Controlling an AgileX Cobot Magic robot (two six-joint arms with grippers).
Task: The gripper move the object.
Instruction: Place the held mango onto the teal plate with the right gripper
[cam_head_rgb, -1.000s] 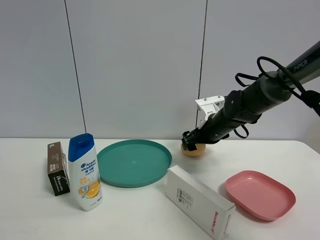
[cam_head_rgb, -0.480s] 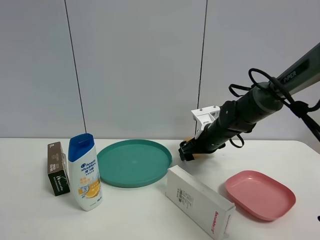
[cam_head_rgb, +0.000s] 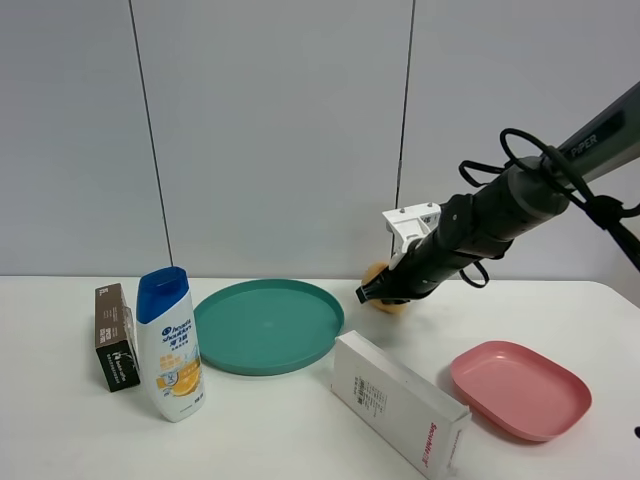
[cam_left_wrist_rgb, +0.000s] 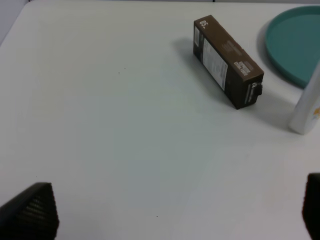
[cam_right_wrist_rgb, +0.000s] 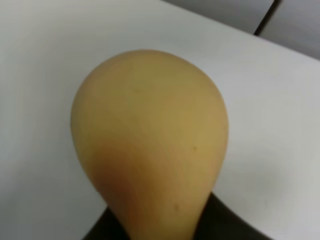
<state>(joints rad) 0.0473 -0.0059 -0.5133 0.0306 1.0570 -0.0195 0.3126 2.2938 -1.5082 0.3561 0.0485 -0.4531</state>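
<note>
Exterior high view: my right gripper (cam_head_rgb: 373, 293) is clenched on the orange-tan fruit (cam_head_rgb: 376, 272), just beside the green plate's (cam_head_rgb: 268, 325) right rim, toward the back of the table (cam_head_rgb: 280, 425). Right wrist view: the fruit fills the middle of the frame and the jaws show on both sides of it at the bottom edge. Whether it clears the table, I cannot tell. Only the left wrist view shows my left gripper (cam_left_wrist_rgb: 170, 212): released, fingertips cut off at the frame edge, with a brown box (cam_left_wrist_rgb: 227, 60) lying flat on the table.

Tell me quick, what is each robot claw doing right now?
Left gripper: open, holding nothing.
Right gripper: shut on the orange-tan fruit.
</note>
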